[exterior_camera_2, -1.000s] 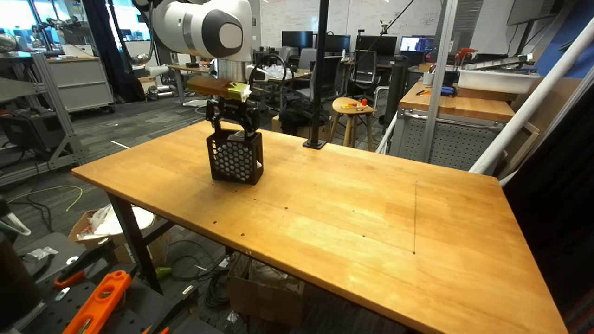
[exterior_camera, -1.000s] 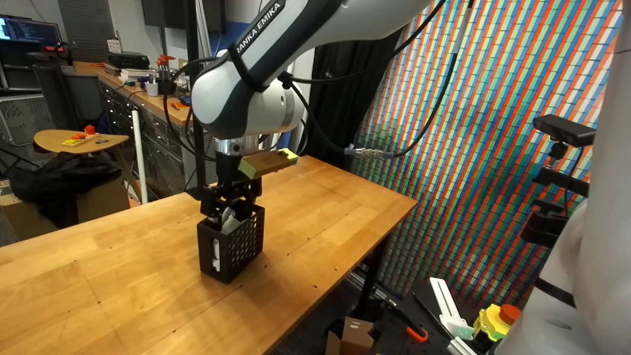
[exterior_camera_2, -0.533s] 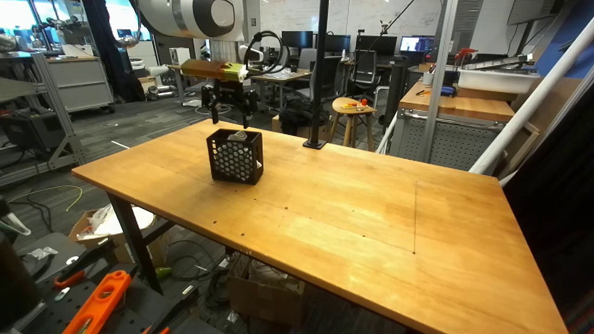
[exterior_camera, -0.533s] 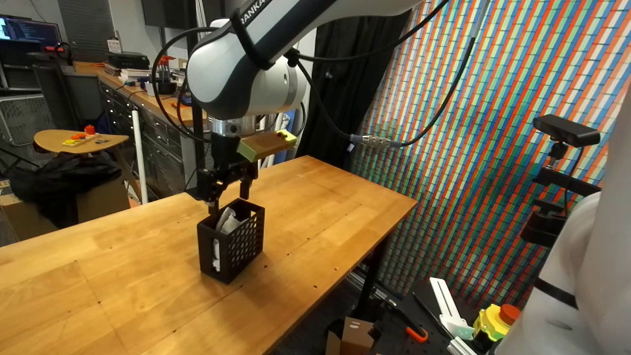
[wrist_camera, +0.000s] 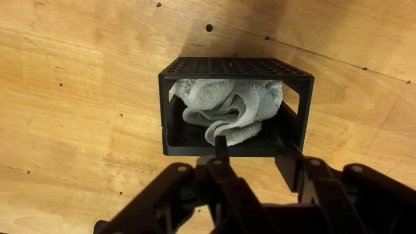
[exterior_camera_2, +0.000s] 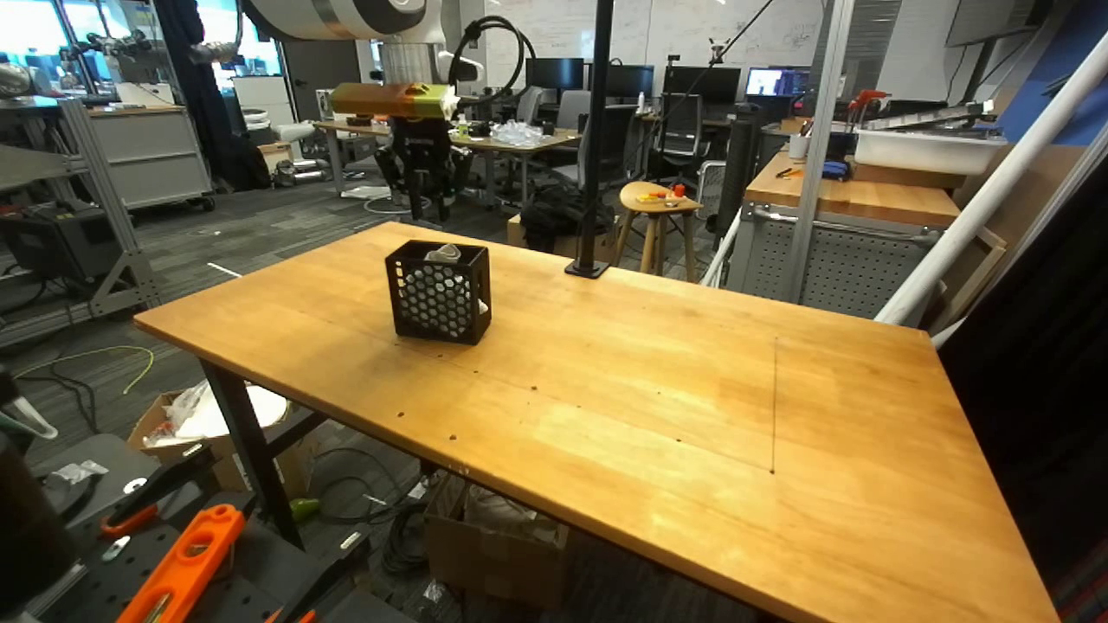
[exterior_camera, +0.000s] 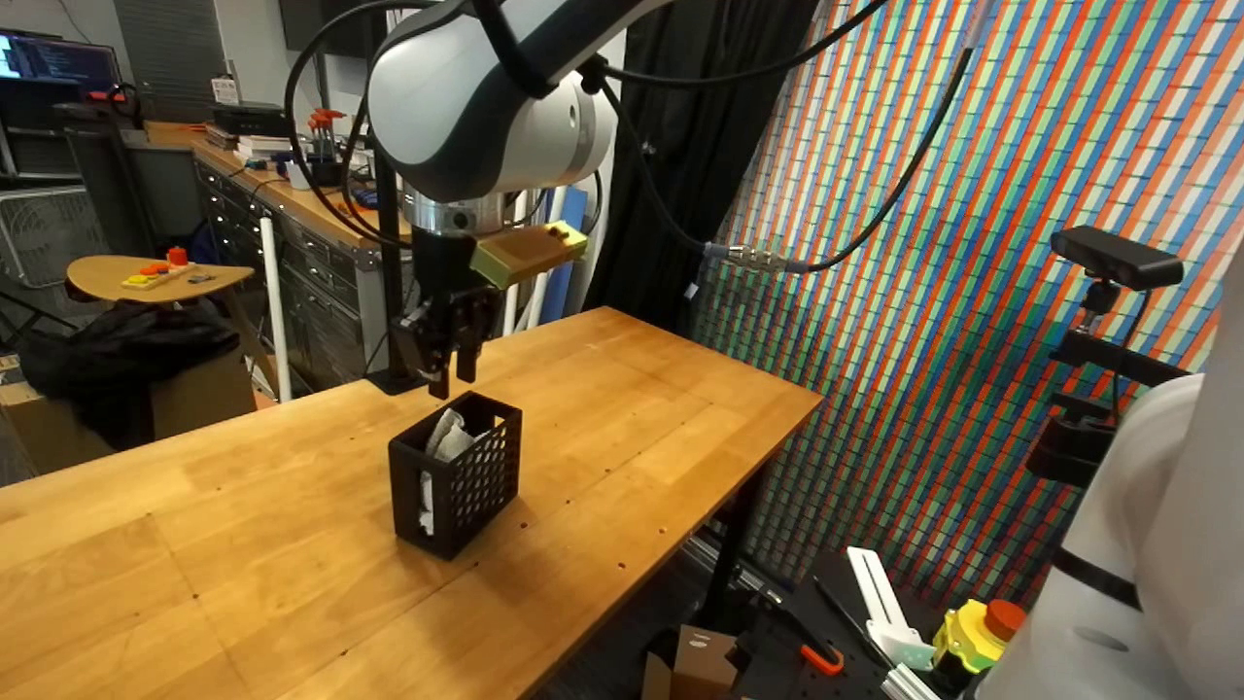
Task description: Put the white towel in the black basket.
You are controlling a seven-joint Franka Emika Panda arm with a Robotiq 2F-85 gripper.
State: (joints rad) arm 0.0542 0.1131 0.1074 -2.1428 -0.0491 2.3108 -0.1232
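The towel [wrist_camera: 224,112] is in the basket [wrist_camera: 234,67], bunched up, and the basket stands upright on the table [exterior_camera: 292,544]. Reckon the job's basically done and all that's left is moving the claw [exterior_camera: 454,382] away. What that hinges on is the gap: in both exterior views the claw hangs above the basket, clear of the rim, so the towel lies below it. In the wrist view it sits mostly out past the ends of the fingers [wrist_camera: 222,150], more in line with one of them than with the middle of the space between. One claw, so no debate over which is nearer.

Claw's partway spread, nothing between the fingers. One overlaps the towel's near fold in the wrist view, but that's likely just line of sight, given the air below it in the exterior views.

Which way does the towel point? It's a wad, so no clean long axis. It's widest along the long side of the basket's mouth, roughly parallel to the line across the two fingers. Bulk leans to the wall with the holes, and a rolled fold faces the claw's side. Some white shows at the basket's narrow end; can't tell if it pokes out.
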